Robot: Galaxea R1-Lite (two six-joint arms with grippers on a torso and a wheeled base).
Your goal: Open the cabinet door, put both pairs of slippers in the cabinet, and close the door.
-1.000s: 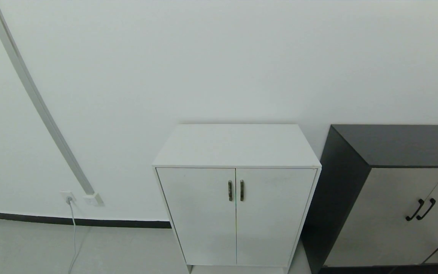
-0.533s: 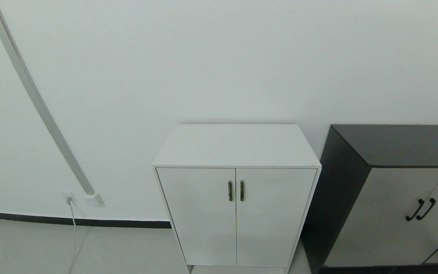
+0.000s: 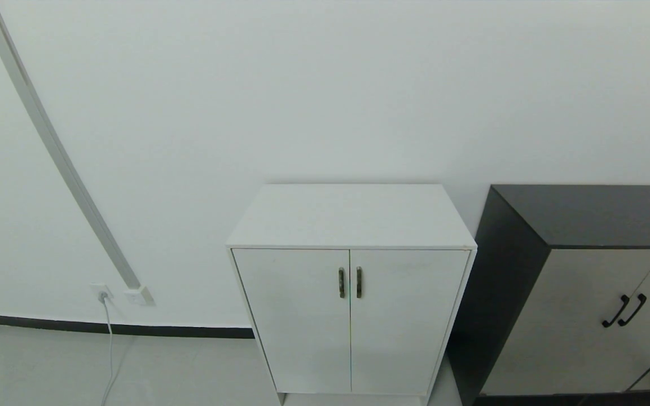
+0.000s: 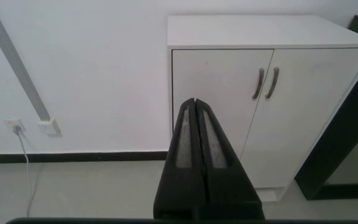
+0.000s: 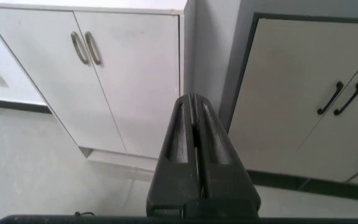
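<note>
Currently the white cabinet (image 3: 302, 316) stands closed; left tool (image 4: 195, 102), right tool (image 5: 193, 97) pressed together.

The white two-door wooden cabinet (image 3: 302, 321) stands with both doors shut, its two dark bar handles (image 3: 341, 282) upright and just beside each other at the middle seam. On its right a black-sided cabinet with pale grey doors (image 3: 508, 293) stands just beside it, leaving only a narrow gap along that side. On its left, bare grey floor (image 3: 178, 366) runs along the white wall, with a white cord (image 3: 110, 338) hanging from a wall socket (image 3: 100, 292) well apart from the cabinet.
</note>
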